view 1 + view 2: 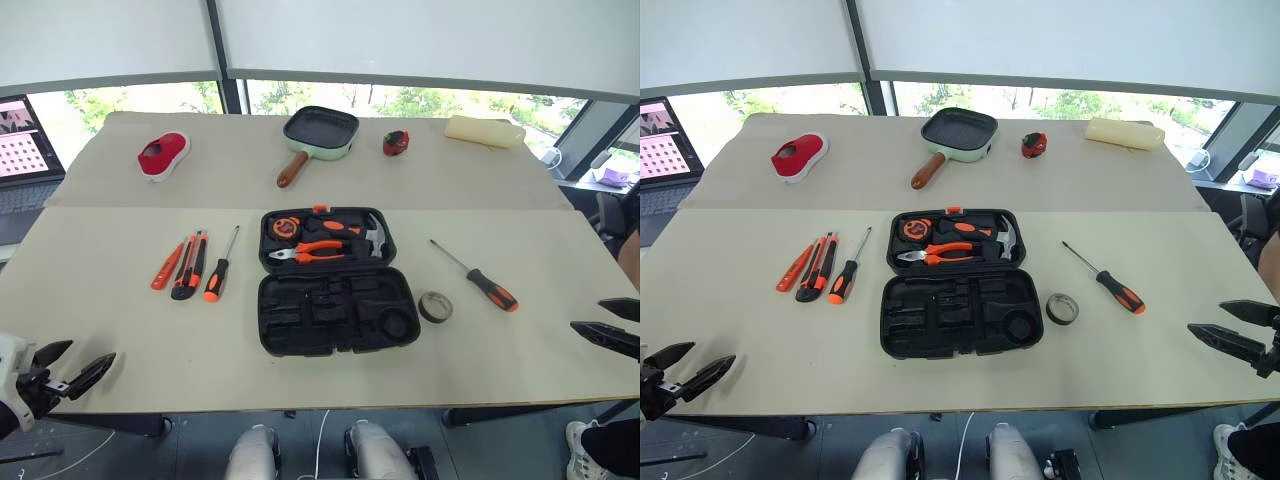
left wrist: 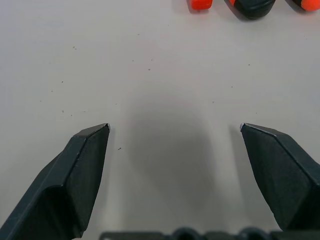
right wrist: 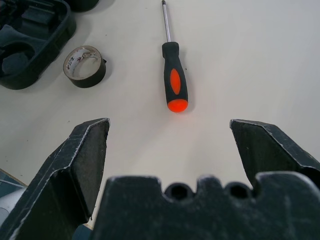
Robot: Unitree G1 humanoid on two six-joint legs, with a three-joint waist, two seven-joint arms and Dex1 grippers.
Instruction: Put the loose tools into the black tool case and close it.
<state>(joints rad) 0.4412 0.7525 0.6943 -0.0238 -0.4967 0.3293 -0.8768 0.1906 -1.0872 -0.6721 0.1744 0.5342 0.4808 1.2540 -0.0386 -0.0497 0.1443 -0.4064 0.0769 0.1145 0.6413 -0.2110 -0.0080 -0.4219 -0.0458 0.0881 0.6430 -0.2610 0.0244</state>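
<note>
The black tool case point(image 1: 335, 312) lies open mid-table. Its far half holds pliers, a hammer and a tape measure, and its near half shows bare moulded slots. Left of it lie three loose tools: an orange utility knife point(image 1: 167, 265), a black-and-orange tool point(image 1: 190, 266) and a screwdriver point(image 1: 220, 267). Right of the case are a dark tape roll point(image 1: 435, 306) and another screwdriver point(image 1: 480, 278), both also in the right wrist view point(image 3: 84, 65) point(image 3: 174, 82). My left gripper point(image 1: 90, 352) hangs open near the front left edge. My right gripper point(image 1: 586, 314) is open at the right, short of the screwdriver.
A green-rimmed pan point(image 1: 321, 132), a red shoe-like object point(image 1: 163, 155), a small red item point(image 1: 395, 142) and a pale yellow roll point(image 1: 484, 131) sit along the far side. A laptop point(image 1: 25, 150) stands at the far left. The table's front edge point(image 1: 300, 408) runs near both grippers.
</note>
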